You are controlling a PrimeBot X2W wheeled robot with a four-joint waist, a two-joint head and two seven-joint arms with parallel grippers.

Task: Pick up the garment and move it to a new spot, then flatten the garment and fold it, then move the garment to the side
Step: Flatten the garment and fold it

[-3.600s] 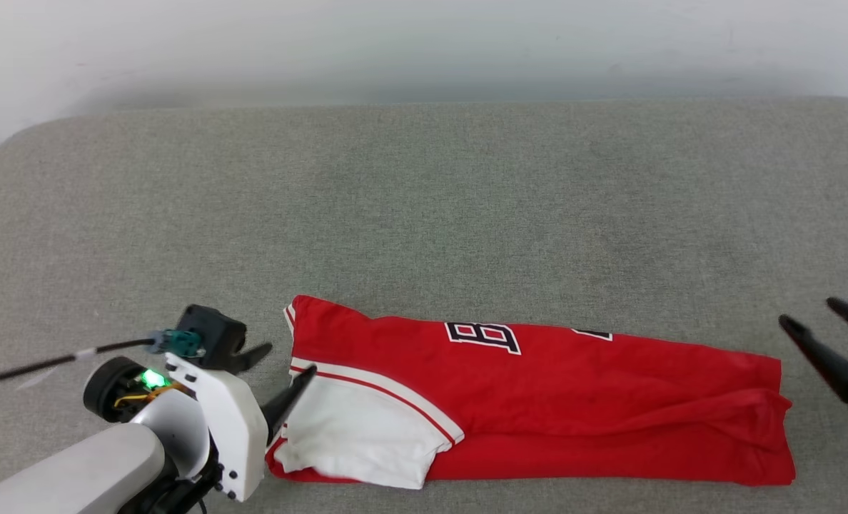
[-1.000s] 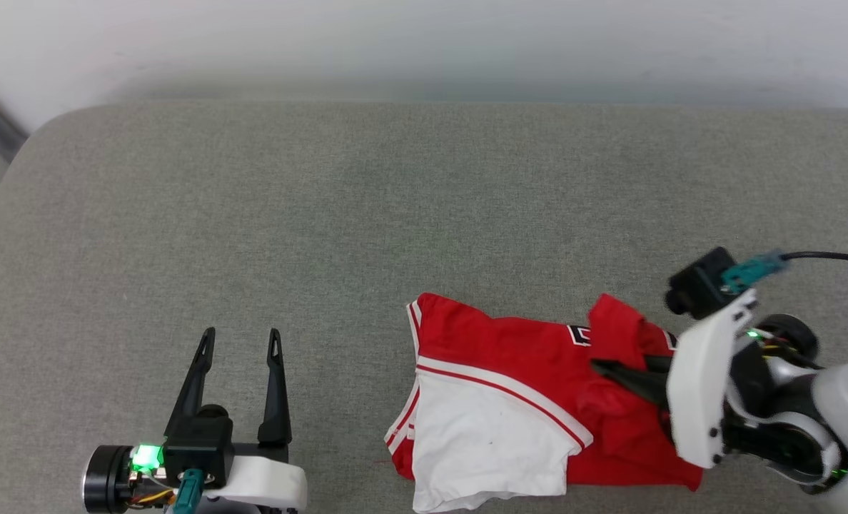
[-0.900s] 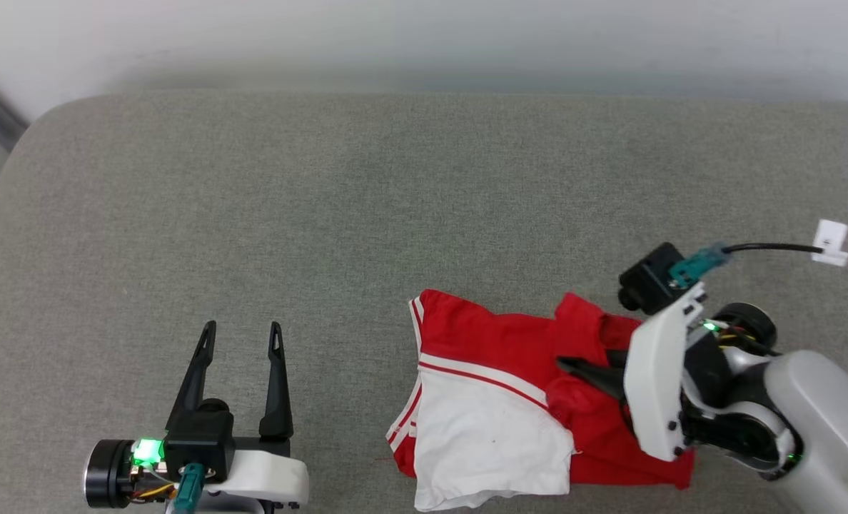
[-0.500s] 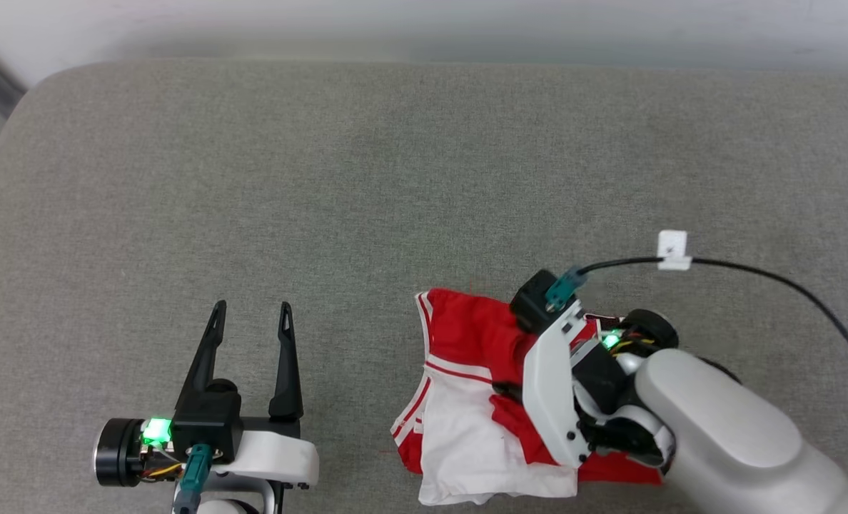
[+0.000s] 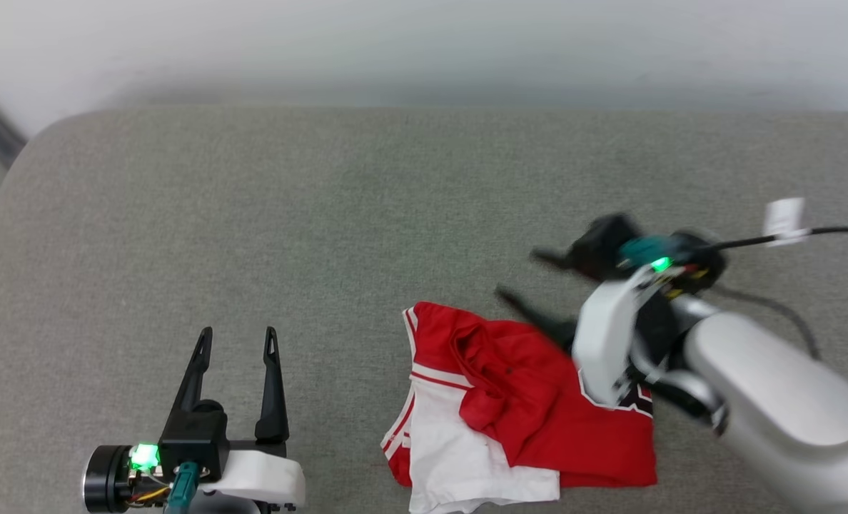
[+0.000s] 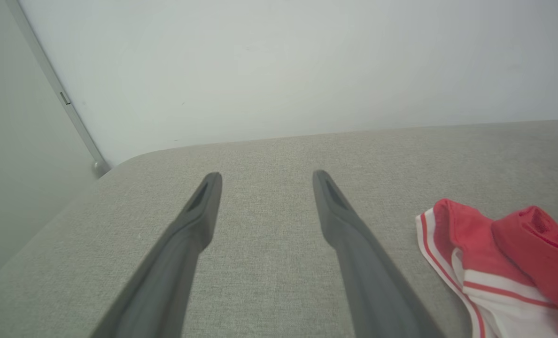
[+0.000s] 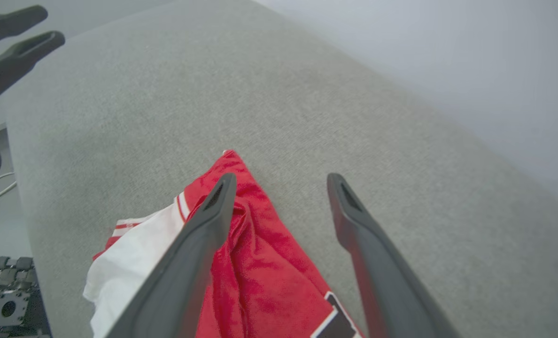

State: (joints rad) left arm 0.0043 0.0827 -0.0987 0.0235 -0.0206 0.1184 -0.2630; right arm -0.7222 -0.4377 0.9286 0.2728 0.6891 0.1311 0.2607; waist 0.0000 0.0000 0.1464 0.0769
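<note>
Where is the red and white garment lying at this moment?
In the head view the garment lies on the grey cushion, lower right of centre, right of the left end effector and partly under the open right end effector.

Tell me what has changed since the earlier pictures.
The right gripper drew the right end of the garment leftward over the rest, folding it shorter, then let go; its jaws now stand open over the garment's far edge. The left gripper drew back from the sleeve end. Unchanged: left gripper open, white sleeve lying on the grey cushion.
</note>
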